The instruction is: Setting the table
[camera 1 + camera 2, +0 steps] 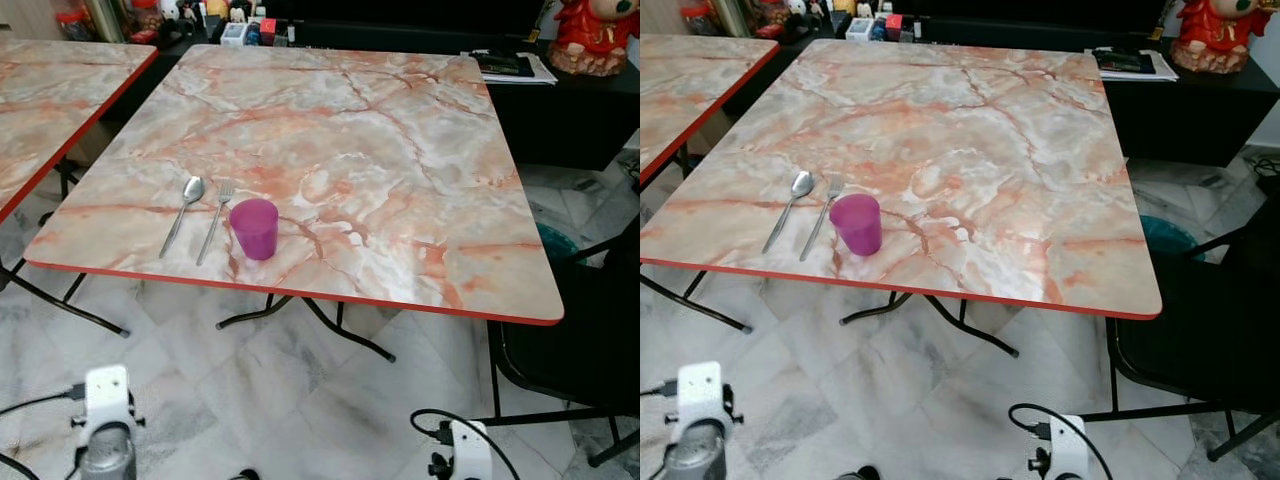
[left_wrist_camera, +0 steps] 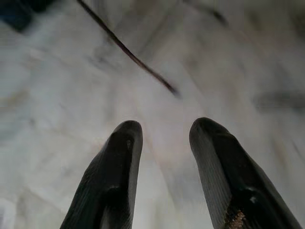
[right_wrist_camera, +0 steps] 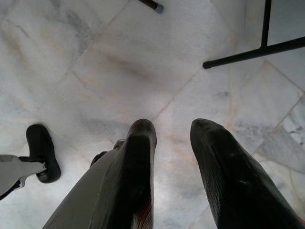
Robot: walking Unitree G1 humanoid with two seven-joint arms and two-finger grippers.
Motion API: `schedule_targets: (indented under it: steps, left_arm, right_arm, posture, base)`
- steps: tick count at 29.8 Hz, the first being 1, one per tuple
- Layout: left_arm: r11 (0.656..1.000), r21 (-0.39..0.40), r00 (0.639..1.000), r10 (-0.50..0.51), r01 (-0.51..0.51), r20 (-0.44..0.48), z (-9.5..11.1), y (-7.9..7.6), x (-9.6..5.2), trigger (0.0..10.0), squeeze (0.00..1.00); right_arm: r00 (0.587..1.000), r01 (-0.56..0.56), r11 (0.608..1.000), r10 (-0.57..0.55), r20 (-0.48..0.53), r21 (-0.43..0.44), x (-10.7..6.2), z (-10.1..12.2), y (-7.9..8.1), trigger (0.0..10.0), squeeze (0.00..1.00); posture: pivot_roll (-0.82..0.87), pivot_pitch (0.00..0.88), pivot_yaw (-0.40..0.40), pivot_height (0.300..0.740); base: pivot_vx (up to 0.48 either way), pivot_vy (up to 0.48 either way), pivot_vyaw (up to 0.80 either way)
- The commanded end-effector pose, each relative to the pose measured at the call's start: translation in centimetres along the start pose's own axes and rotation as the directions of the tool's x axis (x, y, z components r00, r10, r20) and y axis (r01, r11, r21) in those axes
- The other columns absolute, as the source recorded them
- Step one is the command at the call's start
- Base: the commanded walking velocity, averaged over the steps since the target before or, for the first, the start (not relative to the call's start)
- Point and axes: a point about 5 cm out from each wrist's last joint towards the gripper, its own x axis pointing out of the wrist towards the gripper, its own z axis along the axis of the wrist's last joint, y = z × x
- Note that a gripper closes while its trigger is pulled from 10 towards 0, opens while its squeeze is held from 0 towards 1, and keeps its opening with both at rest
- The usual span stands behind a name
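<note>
A square folding table (image 1: 400, 170) with a pink-and-cream marble-pattern top and a red edge stands on black metal legs over a pale marble-tiled floor (image 1: 280, 390). A second table (image 1: 50, 90) of the same pattern stands just beside its left edge, with a narrow gap between them. By the right near corner a black chair (image 1: 590, 350) is drawn close to the table. Beyond the far edge runs a low black cabinet (image 1: 570, 110) carrying a red figurine (image 1: 595, 35) and some papers (image 1: 510, 68), with small bottles and boxes crowded along the far left.

The place setting lies near the front edge of the table, towards its left near corner. A translucent purple plastic cup (image 1: 254, 228) stands upright there. Just beside it, on the side of the left edge, a metal fork (image 1: 215, 220) lies with its tines pointing to the far edge, and next to that a metal spoon (image 1: 182, 212) lies roughly parallel, bowl also to the far edge. The three sit close together without clearly touching.

Both arms hang low in front of the table, over the floor. The left gripper (image 2: 164, 138) points down at blurred tiles, its two black fingers apart with nothing between them. The right gripper (image 3: 172, 138) also points at the floor, fingers apart and empty, near a black chair leg (image 3: 252, 51).
</note>
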Motion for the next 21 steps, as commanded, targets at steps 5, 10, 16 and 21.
schedule_targets:
  steps: [5,10,16,21]
  left_arm:
    - [0.986,-0.103,0.929,0.161,-0.134,0.333,10.1,3.1,3.2,10.0,0.0]
    - [0.982,-0.169,0.839,0.161,-0.084,0.52,17.7,2.8,3.4,10.0,0.0]
    - [0.917,-0.129,0.822,-0.268,0.377,0.502,23.7,-4.4,2.8,10.0,0.0]
    - [0.798,-0.114,0.761,-0.506,0.592,0.407,25.2,-9.6,1.1,10.0,0.0]
  right_arm:
    - [1.0,-0.011,1.0,0.011,-0.022,-0.01,-0.1,-0.5,0.2,10.0,0.0]
    - [1.0,-0.01,1.0,0.01,-0.019,-0.008,-0.1,-0.5,0.1,10.0,0.0]
    - [1.0,-0.006,1.0,0.006,-0.021,-0.007,0.0,-0.4,0.1,10.0,0.0]
    - [1.0,-0.008,1.0,0.008,-0.019,-0.001,0.0,-0.4,0.2,10.0,0.0]
  posture:
    - [0.02,0.15,-0.012,0.74]
    - [0.01,0.15,-0.013,0.74]
    - [0.01,0.152,-0.014,0.74]
    - [0.0,0.15,-0.011,0.74]
  base:
    - [0.0,0.0,0.0]
    - [0.0,0.0,0.0]
    - [0.0,0.0,0.0]
    - [0.0,0.0,0.0]
